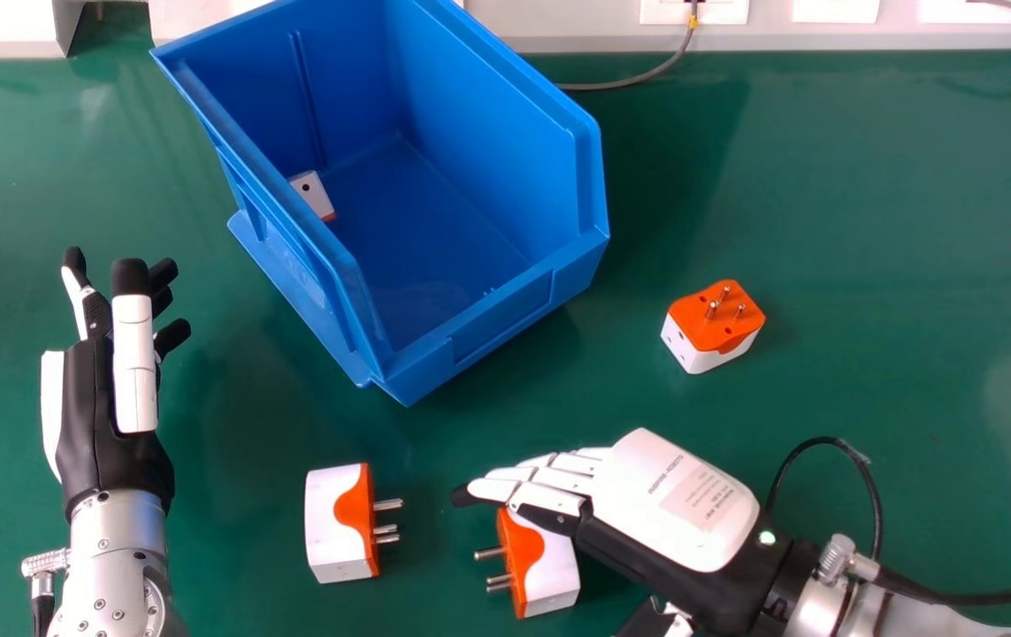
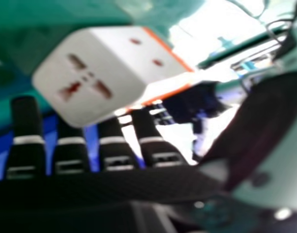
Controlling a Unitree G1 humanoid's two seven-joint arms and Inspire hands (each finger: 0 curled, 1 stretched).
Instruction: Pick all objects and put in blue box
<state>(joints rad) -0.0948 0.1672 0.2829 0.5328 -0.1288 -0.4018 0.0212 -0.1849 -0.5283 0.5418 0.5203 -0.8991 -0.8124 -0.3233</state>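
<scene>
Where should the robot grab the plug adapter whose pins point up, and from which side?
Probably by its white sides, coming in low from the view's right: the plug adapter is boxy, and its upright pins would likely obstruct a palm from above.

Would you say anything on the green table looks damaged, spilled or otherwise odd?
Nothing looks damaged or spilled; at most, the plug adapter right of the blue box sits pins up, while the near-left adapter and the one at the right hand point theirs sideways.
</scene>
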